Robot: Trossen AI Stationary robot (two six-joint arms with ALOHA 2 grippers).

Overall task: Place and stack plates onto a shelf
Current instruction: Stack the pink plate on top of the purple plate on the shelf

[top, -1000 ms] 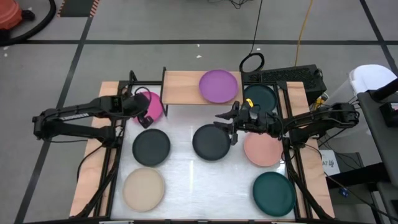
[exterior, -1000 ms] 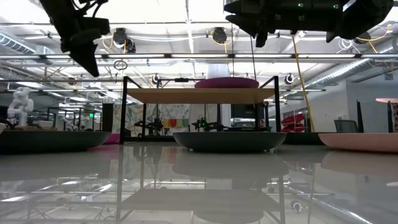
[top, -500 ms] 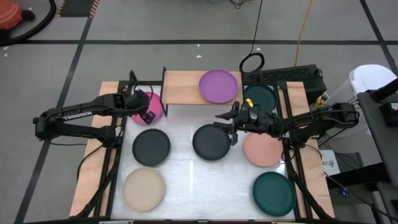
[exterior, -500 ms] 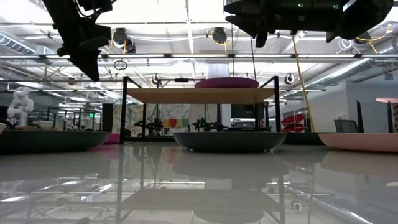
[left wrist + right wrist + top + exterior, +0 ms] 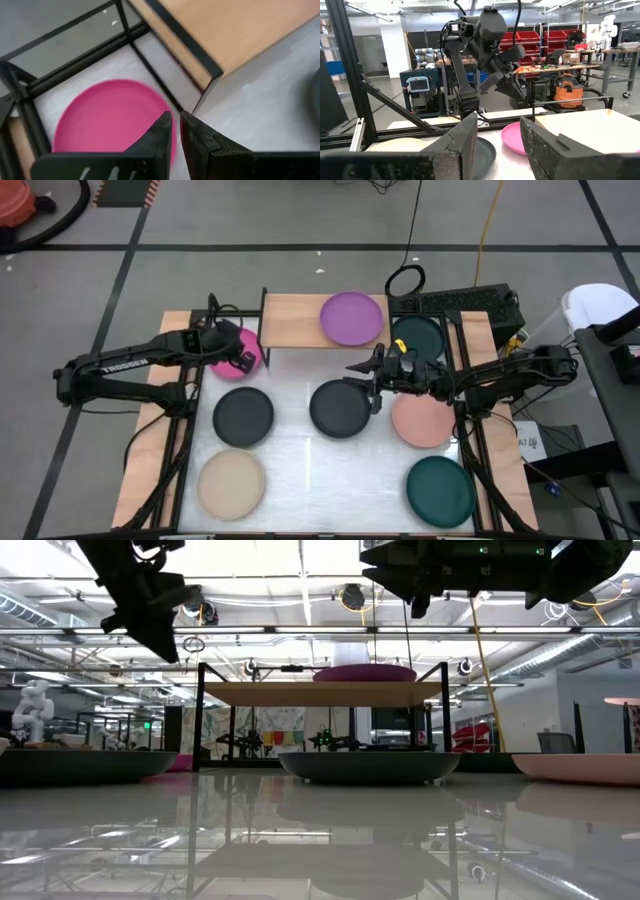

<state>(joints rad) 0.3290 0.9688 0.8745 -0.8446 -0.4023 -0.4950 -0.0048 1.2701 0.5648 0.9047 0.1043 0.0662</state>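
The white table top (image 5: 300, 455) under me was glossy, with wooden edge strips and black frame rails at both sides, and a bright workshop of benches and red bins lay behind it. Nearest the camera-side edge, well away from the shelf (image 5: 290, 320), lay the beige plate (image 5: 231, 483) and a teal plate (image 5: 440, 490); closer to the shelf lay two charcoal plates (image 5: 243, 416) and the salmon plate (image 5: 423, 421). My left gripper (image 5: 175, 131) hung above the hot pink plate (image 5: 107, 117), just beside the shelf's left legs, its fingers nearly together. To lift it well, I judged I should spread them, come down on the plate's rim away from the shelf leg, and pinch the lip squarely. My right gripper (image 5: 368, 383) waited parted above the table before the shelf. The purple plate (image 5: 351, 318) sat on the shelf's right half; another teal plate (image 5: 420, 335) lay right of the shelf.
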